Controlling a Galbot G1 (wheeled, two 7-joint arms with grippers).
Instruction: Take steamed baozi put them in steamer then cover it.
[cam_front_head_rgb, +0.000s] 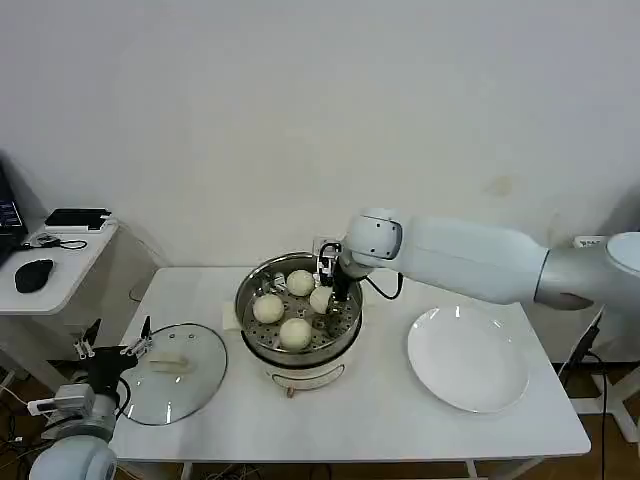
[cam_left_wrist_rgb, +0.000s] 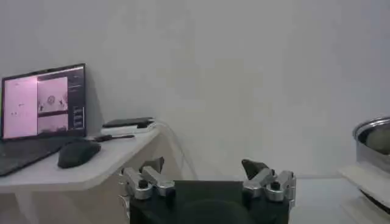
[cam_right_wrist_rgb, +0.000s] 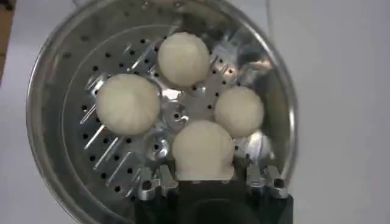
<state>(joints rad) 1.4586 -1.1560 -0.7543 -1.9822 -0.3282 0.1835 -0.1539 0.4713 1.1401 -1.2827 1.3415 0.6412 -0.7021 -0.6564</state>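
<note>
All four buns (cam_right_wrist_rgb: 183, 58) sit in the steamer (cam_front_head_rgb: 252, 338) mid-table, the right gripper (cam_right_wrist_rgb: 203, 176) clamped on the last (left gripper (cam_left_wrist_rgb: 207, 179) spread apart, idle near-left), the glass lid (cam_front_head_rgb: 170, 375) still off.

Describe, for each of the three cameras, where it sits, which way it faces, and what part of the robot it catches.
Head view: high on the robot, looking down at the table; both arms show.
Left wrist view: level, facing the side desk; left gripper open.
Right wrist view: straight down into the steamer; right gripper around a steamed baozi.
Shared by all: the steamer.
</note>
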